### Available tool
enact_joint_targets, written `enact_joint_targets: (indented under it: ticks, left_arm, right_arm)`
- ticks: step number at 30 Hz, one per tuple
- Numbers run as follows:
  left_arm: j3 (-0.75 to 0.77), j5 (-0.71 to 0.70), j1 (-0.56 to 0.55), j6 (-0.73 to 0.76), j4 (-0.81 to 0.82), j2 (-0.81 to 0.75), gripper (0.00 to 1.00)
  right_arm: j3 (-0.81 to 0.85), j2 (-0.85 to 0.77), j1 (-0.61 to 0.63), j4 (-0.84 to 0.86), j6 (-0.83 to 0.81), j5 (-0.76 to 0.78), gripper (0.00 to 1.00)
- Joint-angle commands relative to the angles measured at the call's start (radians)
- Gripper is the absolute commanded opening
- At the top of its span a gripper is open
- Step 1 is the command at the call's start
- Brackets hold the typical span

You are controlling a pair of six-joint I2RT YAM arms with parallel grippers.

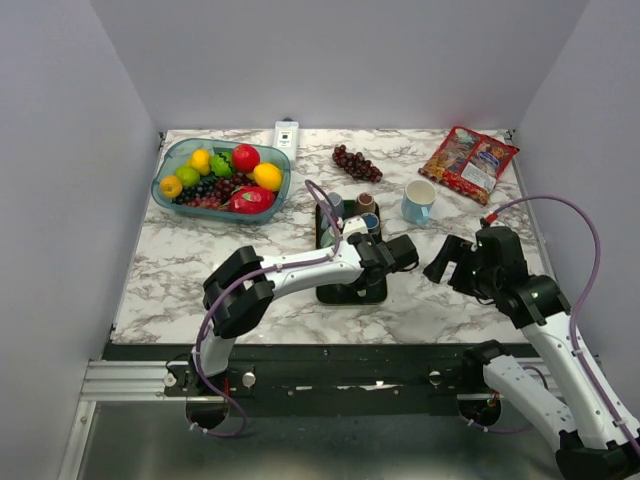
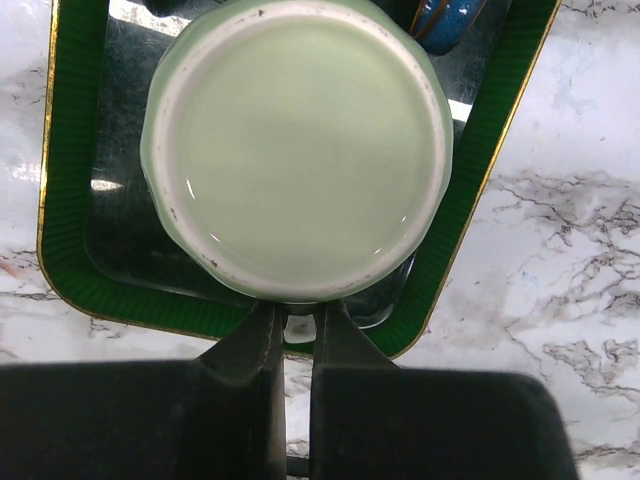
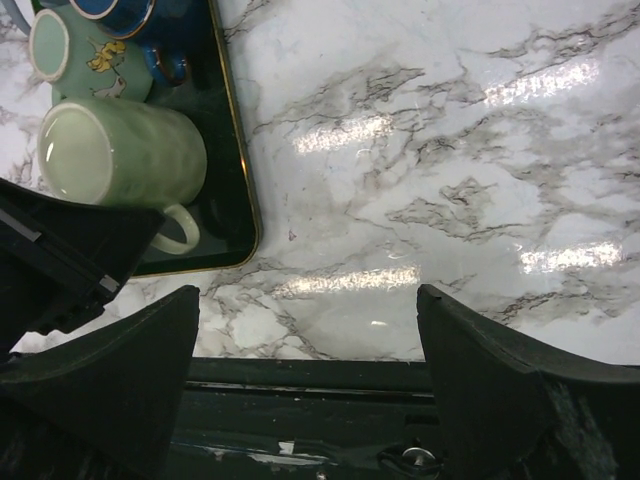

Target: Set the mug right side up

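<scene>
left wrist view shows the left gripper [image 2: 297,335] pinched on the inverted pale green mug [image 2: 300,140] at the green tray's [image 2: 480,200] near edge, while the right wrist view shows its handle [image 3: 180,228] and the right gripper [image 3: 308,330] spread wide.

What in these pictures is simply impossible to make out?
- Left wrist view: the pale green mug hides most of its own handle, so whether the left gripper pinches it is unclear.
- Left wrist view: blue cup cut off by the top edge.
- Top view: left arm covers much of the tray; snack packet print too small to read.
</scene>
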Motion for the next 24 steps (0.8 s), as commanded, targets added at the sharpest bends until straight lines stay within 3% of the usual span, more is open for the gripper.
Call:
enact_joint_targets:
  ticks: [1, 9, 15, 19, 24]
  left_arm:
    - [-0.014, -0.089, -0.016, 0.019, 0.031, -0.112, 0.00]
    - [-0.154, -0.048, -0.019, 0.059, 0.185, -0.325, 0.00]
    - [-0.303, 0.029, 0.016, 0.189, 0.483, -0.547, 0.00]
    - [-0.379, 0.113, 0.070, 0.284, 0.736, -0.676, 0.00]
    - [-0.324, 0.245, 0.110, 0.410, 0.816, -0.739, 0.00]
  right_arm:
    - [0.019, -0.037, 0.002, 0.014, -0.010, -0.051, 0.95]
    - [0.098, -0.072, 0.002, -0.021, -0.026, -0.114, 0.95]
    - [0.176, -0.080, 0.002, -0.003, -0.034, -0.253, 0.95]
    - [0.185, -0.092, 0.002, 0.107, -0.017, -0.436, 0.95]
    - [0.188, -0.083, 0.002, 0.266, 0.071, -0.574, 0.95]
